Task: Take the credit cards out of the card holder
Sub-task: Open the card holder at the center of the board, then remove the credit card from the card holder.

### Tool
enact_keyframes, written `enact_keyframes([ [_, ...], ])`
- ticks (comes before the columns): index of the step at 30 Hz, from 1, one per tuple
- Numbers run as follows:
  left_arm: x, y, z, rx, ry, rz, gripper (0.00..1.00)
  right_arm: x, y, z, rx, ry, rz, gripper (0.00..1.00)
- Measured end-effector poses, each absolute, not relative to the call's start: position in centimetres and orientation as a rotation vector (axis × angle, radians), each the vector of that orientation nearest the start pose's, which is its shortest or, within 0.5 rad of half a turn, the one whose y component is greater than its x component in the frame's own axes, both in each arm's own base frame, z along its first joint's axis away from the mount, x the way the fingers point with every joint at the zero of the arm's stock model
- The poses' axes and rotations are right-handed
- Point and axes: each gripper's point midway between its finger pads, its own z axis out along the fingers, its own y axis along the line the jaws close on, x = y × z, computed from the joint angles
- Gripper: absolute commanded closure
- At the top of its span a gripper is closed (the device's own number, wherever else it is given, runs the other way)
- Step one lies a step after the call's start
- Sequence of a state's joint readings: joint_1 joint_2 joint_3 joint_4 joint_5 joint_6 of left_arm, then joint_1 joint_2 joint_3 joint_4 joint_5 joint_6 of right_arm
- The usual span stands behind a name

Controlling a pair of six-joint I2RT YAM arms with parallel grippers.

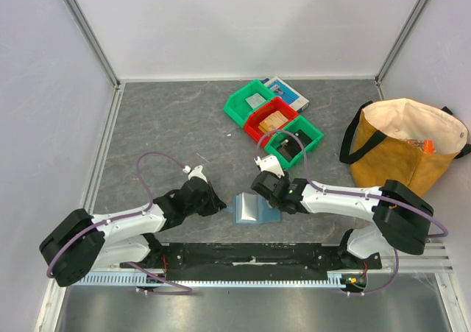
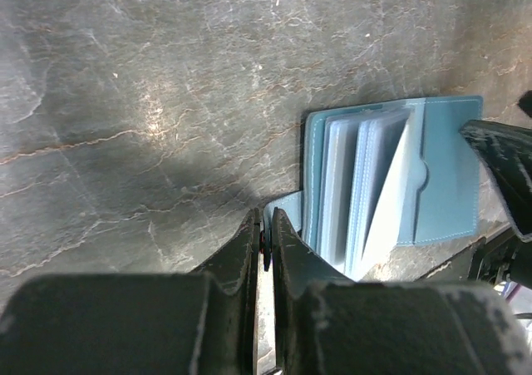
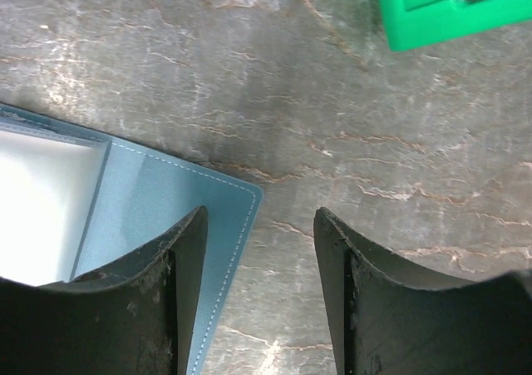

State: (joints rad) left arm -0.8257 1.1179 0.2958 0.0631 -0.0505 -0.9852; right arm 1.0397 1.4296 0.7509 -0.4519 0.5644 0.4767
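Pinched at its left flap in the closed jaws of the left gripper (image 2: 268,217), the card holder (image 1: 250,208), spread on the near table (image 1: 169,126), could be dragged if the half-parted right gripper (image 3: 262,217) were clamped on cover alone.

No text, number or brand can be read anywhere; the blue-and-white flat box (image 1: 293,95), just behind the green bin (image 1: 249,102), carries print too small to read.

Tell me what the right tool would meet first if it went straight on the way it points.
Probably the card holder: its blue corner lies just ahead of one finger of the right tool, while the other faces bare table. Depth is unclear.
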Motion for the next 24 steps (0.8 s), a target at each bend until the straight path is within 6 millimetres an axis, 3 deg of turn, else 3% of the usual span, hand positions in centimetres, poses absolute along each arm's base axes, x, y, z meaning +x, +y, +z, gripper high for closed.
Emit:
enact_keyframes([
  [6, 18.2, -21.3, 3.3, -0.263, 2.441, -0.789, 0.98, 20.4, 21.3, 2.2, -0.565, 2.443, -0.117, 0.62],
  [11, 19.9, -19.6, 3.6, -0.345, 2.410, -0.758, 0.95, 20.5, 23.2, 2.1, -0.562, 2.448, -0.019, 0.68],
  [13, 20.3, -19.0, 3.2, -0.356, 2.417, -0.734, 0.86, 20.6, 23.9, 2.0, -0.563, 2.447, 0.013, 0.71],
  [16, 20.3, -18.3, 2.1, -0.346, 2.459, -0.680, 0.59, 20.6, 24.6, 2.0, -0.564, 2.446, 0.046, 0.73],
  [17, 20.3, -18.2, 1.9, -0.341, 2.468, -0.669, 0.45, 20.7, 24.7, 2.0, -0.567, 2.446, 0.050, 0.74],
  [19, 20.9, -18.4, 2.6, -0.317, 2.453, -0.673, 0.30, 20.7, 25.0, 2.0, -0.568, 2.444, 0.058, 0.75],
  [22, 21.1, -18.3, 3.6, -0.291, 2.441, -0.663, 0.19, 20.8, 25.3, 2.0, -0.570, 2.445, 0.068, 0.77],
  [24, 21.0, -18.3, 5.0, -0.266, 2.428, -0.665, 0.19, 20.8, 25.5, 2.0, -0.570, 2.443, 0.078, 0.79],
])
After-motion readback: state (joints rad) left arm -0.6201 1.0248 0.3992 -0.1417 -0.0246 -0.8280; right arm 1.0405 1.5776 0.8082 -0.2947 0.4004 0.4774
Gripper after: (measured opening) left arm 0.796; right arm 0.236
